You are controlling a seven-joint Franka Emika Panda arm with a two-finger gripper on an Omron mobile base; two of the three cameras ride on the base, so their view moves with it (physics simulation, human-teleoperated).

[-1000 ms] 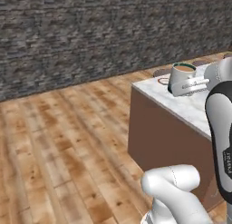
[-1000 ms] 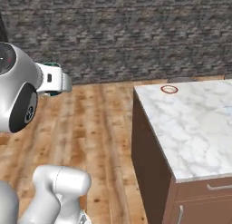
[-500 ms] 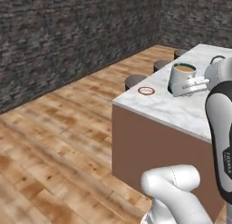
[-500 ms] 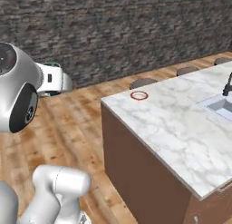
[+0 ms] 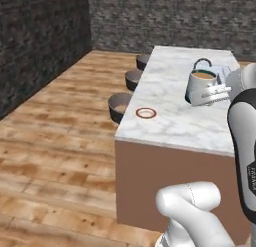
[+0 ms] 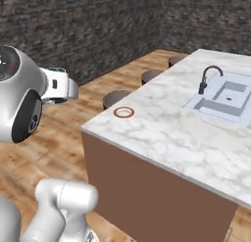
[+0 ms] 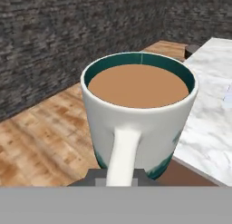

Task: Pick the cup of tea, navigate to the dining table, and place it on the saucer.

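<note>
Cup of tea [image 7: 139, 123] is in my hand [image 5: 212, 95], clamped by its handle, upright, tea level just under the rim, no spill that I can see. In the hand view the handle runs straight down to the finger tips and the cup body sits directly ahead of the hand. In the left base view the cup [image 5: 201, 86] hangs beside the arm, above counter height, and looks to overlap the marble top; I can't tell from that angle whether it is actually over it.

What changed: the whole picture has shifted over the last second, so that's the base driving, not the things moving. A second ago I only had the counter's near corner. Now the dining counter [image 6: 166, 133] runs long ahead, with sink [image 6: 220, 99] and black faucet [image 6: 207, 77] on the far part and stools [image 5: 120, 106] along its side. Cup pose relative to the arm looks the same, so the grip held through the drive.

Meaning: pick done, navigation nearly done, in my judgement. Saucer [image 5: 146, 112] lies bare near the counter's near corner, well apart from the cup and lower. Next I'd carry the cup across over the saucer [image 6: 123, 111], then lower. Risk: slosh on the swing.
</note>
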